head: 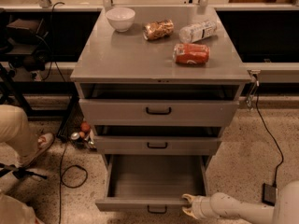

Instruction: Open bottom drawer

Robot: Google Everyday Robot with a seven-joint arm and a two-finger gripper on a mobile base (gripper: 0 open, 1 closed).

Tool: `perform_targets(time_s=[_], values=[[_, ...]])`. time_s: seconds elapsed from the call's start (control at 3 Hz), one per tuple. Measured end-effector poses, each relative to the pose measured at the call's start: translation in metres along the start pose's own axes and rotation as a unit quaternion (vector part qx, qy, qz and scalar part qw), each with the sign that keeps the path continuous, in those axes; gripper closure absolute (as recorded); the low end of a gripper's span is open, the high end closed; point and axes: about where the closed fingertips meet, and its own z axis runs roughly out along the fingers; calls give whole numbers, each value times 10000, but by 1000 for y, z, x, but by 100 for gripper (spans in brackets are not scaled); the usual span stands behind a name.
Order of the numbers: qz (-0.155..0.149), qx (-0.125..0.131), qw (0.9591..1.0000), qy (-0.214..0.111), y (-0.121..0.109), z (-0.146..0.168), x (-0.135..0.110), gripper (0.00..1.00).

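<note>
The bottom drawer (156,178) is finished in matt grey metal; the gripper (186,205), at its front rim, in smooth pale plastic.

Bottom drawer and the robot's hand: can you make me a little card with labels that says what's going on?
bottom drawer: pulled far out, grey tray showing, nothing seen inside
gripper: low down, at the right end of the drawer front, against its top edge
middle drawer: barely out
top drawer: barely out
cabinet top: white bowl, brown snack bag, plastic bottle, red can on its side
task: drawer looks open
</note>
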Motion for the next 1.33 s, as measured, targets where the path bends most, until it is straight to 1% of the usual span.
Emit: perform_targets(time_s=[1.33], values=[[3, -1, 10000, 0, 0, 0, 0, 100]])
